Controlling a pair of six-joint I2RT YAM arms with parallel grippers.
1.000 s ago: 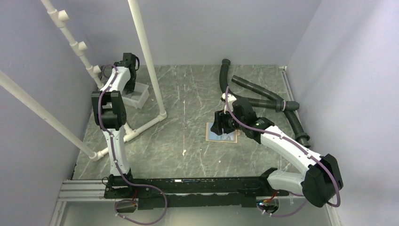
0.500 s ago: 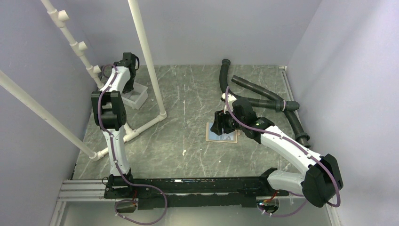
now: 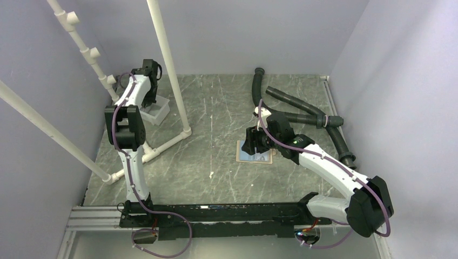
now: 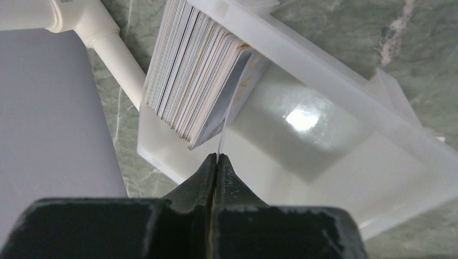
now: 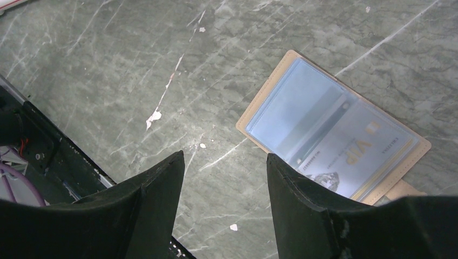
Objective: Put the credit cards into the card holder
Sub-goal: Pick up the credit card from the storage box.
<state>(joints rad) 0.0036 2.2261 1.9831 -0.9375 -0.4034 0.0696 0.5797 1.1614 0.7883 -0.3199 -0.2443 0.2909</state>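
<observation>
In the white tray (image 4: 378, 124), far left on the table (image 3: 216, 108), the credit cards (image 4: 183, 70) stand packed on edge. The left gripper (image 4: 216, 158) is clamped on a single card (image 4: 228, 116) (seen edge-on). The card holder (image 5: 335, 135) lies open mid-table beneath the right gripper (image 5: 224, 157), jaws apart.

Open holder (image 5: 286, 105), likely one card (image 5: 351, 151) inside
</observation>
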